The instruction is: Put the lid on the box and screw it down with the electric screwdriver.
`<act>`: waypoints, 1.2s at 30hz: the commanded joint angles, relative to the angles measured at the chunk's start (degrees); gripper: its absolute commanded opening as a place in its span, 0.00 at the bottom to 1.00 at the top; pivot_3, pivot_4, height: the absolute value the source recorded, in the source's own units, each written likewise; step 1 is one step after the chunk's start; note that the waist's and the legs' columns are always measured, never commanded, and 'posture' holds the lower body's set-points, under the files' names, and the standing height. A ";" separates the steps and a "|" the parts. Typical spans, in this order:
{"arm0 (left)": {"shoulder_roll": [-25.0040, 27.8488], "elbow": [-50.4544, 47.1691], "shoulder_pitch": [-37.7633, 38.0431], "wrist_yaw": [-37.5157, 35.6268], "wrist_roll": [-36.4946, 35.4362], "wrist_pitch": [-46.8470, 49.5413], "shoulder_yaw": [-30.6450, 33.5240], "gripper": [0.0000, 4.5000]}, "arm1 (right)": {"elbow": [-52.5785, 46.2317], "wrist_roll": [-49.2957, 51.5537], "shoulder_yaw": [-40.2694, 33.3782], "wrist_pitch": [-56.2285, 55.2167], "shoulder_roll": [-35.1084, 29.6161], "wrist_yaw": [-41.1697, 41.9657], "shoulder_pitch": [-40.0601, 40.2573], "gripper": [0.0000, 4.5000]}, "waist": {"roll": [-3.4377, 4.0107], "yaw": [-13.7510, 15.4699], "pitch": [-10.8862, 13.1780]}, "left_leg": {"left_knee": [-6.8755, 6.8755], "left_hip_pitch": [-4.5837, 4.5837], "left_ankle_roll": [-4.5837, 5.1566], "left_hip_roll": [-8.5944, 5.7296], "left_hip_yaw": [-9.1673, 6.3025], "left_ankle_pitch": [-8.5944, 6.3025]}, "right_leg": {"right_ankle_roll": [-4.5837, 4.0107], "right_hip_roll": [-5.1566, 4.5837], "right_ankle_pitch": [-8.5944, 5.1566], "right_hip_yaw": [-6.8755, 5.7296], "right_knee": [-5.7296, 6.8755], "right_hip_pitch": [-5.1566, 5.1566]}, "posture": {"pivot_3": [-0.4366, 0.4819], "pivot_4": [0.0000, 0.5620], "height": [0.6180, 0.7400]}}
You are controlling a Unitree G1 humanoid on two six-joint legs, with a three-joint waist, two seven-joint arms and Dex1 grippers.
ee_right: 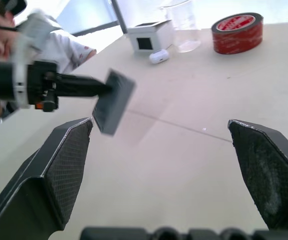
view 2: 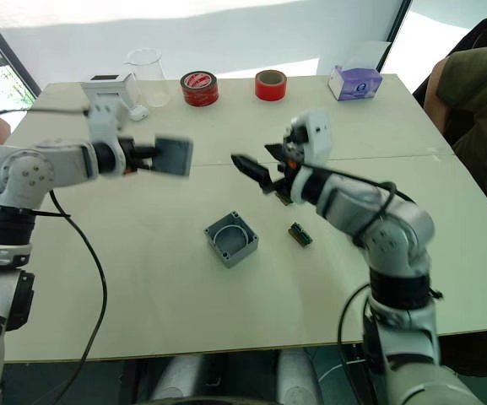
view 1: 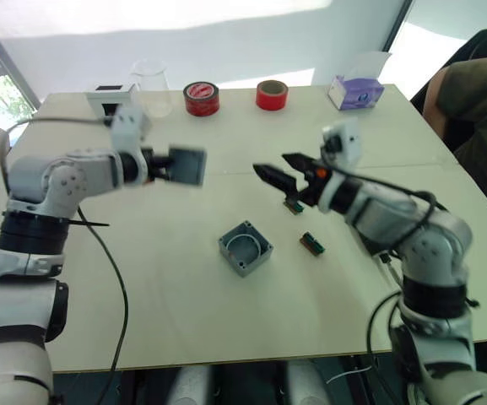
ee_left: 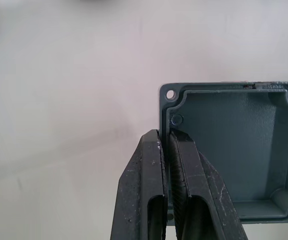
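The left gripper (view 1: 160, 164) was clamped on the lid (view 1: 187, 165), its two black fingers (ee_left: 153, 190) pressed close together on one thin wall near a corner screw hole, so the lid hung in the air off the fingertips, tilted on edge above the worktop (view 1: 142, 287). From the left wrist view the lid was a shallow grey plastic tray with a raised inner rim, rounded corners and small round holes at the corners (its hollow side faced that camera).

The right gripper (view 1: 281, 169) was spread wide and held nothing; its fingers (ee_right: 64, 165) were broad black wedges with a fine cross-hatched pad surface, and they pointed across the worktop toward the lid and the left fingers, well apart from them.

The box (view 1: 245, 248) sat open side up on the worktop, below and between the two sets of fingers, touched by neither. It was a deep square grey enclosure with a hole at each corner. Just beside it, on the side toward the right arm, lay a small dark oblong part (view 1: 311, 243), and another small part (view 1: 293, 205) lay beneath the right fingers.

The worktop was pale, smooth and matt. Along its far edge stood a white box with a black screen (view 2: 106, 87), a clear beaker (view 2: 146, 76), two red tape rolls (view 2: 199, 88), (view 2: 270, 84) and a purple tissue box (view 2: 354, 83). A person in a dark green top (view 1: 475, 101) sat beyond the right arm.
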 commanded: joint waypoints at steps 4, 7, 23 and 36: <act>-8.75 2.79 -1.10 -7.23 11.76 -14.34 -0.01 0.01 | 10.93 0.82 -3.19 1.30 2.60 0.75 -9.90 1.00 | 0.00 -0.58 0.00 | 0.05 -0.39 0.02 -0.13 0.02 0.01 | 0.03 0.01 0.02 -0.04 0.04 -0.24 | 0.48 0.27 1.00; -11.93 3.90 -2.13 -8.68 13.97 -15.89 0.61 0.01 | 12.98 -1.13 -1.63 1.50 2.05 2.31 -10.54 1.00 | 0.00 -0.78 0.00 | 0.05 -0.39 0.03 -0.14 0.03 0.01 | 0.03 0.04 0.02 -0.05 0.05 -0.25 | 0.48 0.27 1.00; -17.99 2.71 -3.08 -15.03 15.84 -12.23 5.01 0.00 | 11.34 -4.68 -2.23 1.68 2.81 3.79 -8.00 0.95 | 0.00 -0.87 0.00 | 0.08 -0.40 0.04 -0.08 0.02 0.01 | 0.04 0.07 0.02 -0.04 0.15 -0.31 | 0.48 0.27 1.00; -19.28 2.09 -3.40 -16.60 16.36 -10.05 6.31 0.00 | 9.79 -5.05 -3.26 1.13 4.37 2.98 -6.92 0.02 | 0.00 -0.95 0.00 | 0.08 -0.40 0.04 -0.07 0.01 0.01 | 0.04 0.08 0.02 -0.04 0.15 -0.32 | 0.48 0.27 1.00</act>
